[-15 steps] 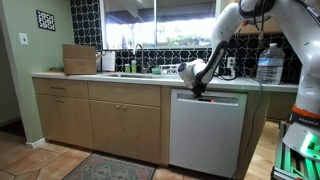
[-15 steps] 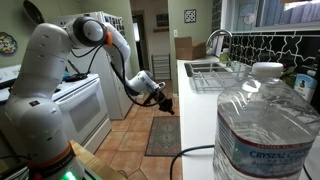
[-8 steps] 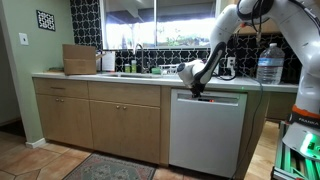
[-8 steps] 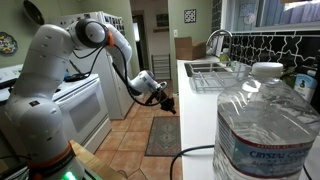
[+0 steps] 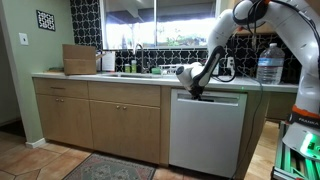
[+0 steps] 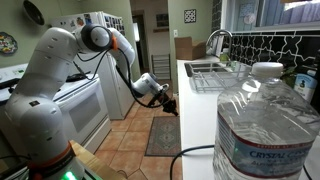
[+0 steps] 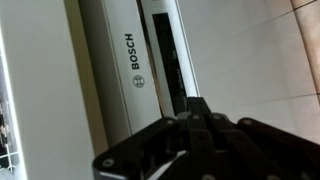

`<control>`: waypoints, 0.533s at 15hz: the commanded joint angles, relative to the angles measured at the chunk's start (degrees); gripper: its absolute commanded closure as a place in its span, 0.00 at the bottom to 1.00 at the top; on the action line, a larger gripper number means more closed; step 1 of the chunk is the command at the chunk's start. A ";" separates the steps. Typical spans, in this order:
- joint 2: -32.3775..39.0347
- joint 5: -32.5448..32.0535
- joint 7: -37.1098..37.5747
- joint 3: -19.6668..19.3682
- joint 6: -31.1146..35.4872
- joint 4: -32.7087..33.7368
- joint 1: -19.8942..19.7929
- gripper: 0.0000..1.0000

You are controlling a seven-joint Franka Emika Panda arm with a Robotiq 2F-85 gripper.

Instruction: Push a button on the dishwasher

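Observation:
The dishwasher [image 5: 206, 135] is a tall silver-white front under the counter, with a dark control strip [image 5: 212, 99] across its top. In the wrist view the strip [image 7: 172, 60] runs beside the BOSCH panel [image 7: 130, 65]. My gripper [image 5: 197, 93] is shut with nothing in it, and its fingertips [image 7: 197, 108] sit at the control strip near its left end. In an exterior view the gripper [image 6: 172, 106] points at the control strip below the counter edge; the dishwasher front is visible there.
Tan wooden cabinet doors [image 5: 125, 125] stand left of the dishwasher. The counter [image 5: 90, 76] carries a sink faucet [image 5: 137, 55], a cardboard box [image 5: 79, 58] and a water bottle [image 5: 269, 63]. A rug [image 6: 163, 135] lies on the tiled floor. A white stove [image 6: 85, 105] faces the counter.
The gripper has shifted slightly left and closer along the control strip; the arm's upper links moved a little.

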 commanded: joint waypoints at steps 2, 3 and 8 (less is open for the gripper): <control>2.95 -1.18 -0.89 -1.03 0.26 2.97 0.16 1.00; 3.36 -1.25 -0.95 -1.12 0.48 3.48 0.11 1.00; 5.17 -1.12 -2.11 -1.33 0.82 5.50 0.01 1.00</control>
